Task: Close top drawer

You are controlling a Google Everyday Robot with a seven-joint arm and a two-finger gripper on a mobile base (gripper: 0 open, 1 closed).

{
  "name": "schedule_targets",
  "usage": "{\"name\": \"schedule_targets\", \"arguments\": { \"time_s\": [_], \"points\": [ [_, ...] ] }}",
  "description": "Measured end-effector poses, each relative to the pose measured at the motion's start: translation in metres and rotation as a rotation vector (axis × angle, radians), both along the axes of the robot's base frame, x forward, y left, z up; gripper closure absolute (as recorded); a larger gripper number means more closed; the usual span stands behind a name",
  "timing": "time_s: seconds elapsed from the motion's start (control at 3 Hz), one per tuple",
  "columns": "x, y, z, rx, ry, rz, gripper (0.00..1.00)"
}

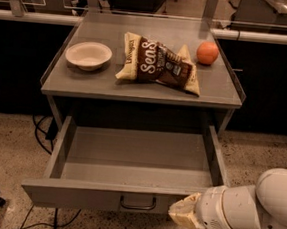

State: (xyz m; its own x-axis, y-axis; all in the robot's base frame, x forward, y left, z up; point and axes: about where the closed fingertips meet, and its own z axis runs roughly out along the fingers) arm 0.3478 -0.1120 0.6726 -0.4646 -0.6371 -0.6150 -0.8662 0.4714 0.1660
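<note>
- The top drawer point(76, 197), grey sheet metal with a flat front panel and a shallow rectangular tray, stands pulled well out beneath a grey metal table point(221, 90), at 6 o'clock from the tabletop. Only the tray's bare floor shows.
- One dark wire loop handle point(138, 203) sits at the centre of the front panel.
- The gripper point(184, 218), a blunt tan tip on a smooth, rounded white arm point(256, 206), is at 5 o'clock in the frame, by the right end of the drawer's front panel (whether it is parted, closed or touching the panel cannot be told).
- Three items lie on the tabletop:
  - one shallow, round, off-white bowl point(88, 55) at 9 o'clock, with only its pale inside showing
  - one crinkled brown-and-cream snack bag point(158, 63) at the centre
  - one smooth, round orange point(207, 53) at 2 o'clock, just beside the bag's upper corner
- The floor point(10, 145) around the table is pale and speckled.
</note>
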Motion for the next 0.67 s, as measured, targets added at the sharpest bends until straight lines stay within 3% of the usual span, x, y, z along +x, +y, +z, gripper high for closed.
{"name": "schedule_targets", "arguments": {
  "time_s": [0.67],
  "points": [
    [0.0002,0.0000,0.0000,0.000,0.000,0.000,0.27]
  ]
}}
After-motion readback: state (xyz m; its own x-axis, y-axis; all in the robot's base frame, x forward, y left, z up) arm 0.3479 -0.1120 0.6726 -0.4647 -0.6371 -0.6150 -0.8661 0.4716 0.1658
